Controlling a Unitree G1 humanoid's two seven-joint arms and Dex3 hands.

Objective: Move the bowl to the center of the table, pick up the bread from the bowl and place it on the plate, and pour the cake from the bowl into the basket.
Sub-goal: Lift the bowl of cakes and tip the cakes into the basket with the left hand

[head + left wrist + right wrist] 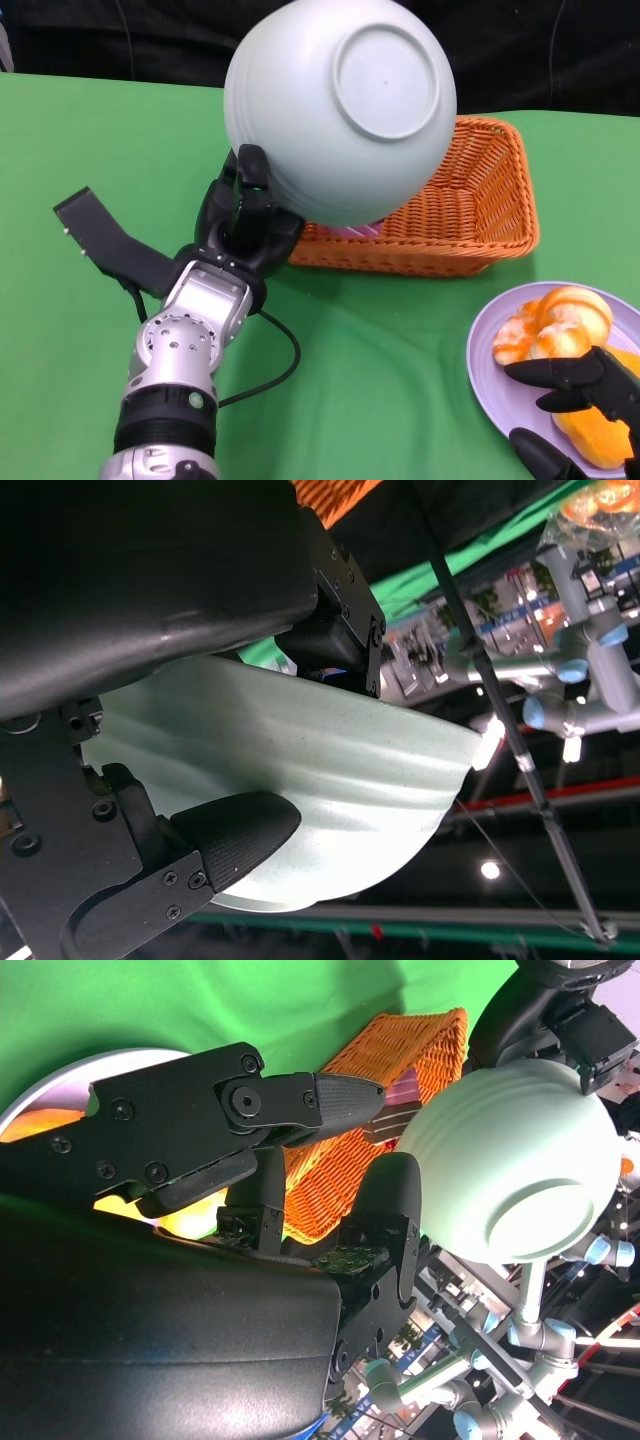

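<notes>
Nearest us, at five o'clock, our right hand [580, 400] rests with fingers apart over bread [555, 325] on the plate [485, 375]. Our left hand [245, 215] grips the upended bowl [340, 105] above the basket [480, 200], tipping cake [395, 1110] in.

Head view looks down from above the bowl [340, 105], whole worktop [60, 150] below. Right wrist view sits behind its robot hand [300, 1150], facing the bowl [510, 1160] and basket [400, 1060] from the plate side. Left wrist view is pressed close against the bowl [330, 780]. All three share the bowl.
</notes>
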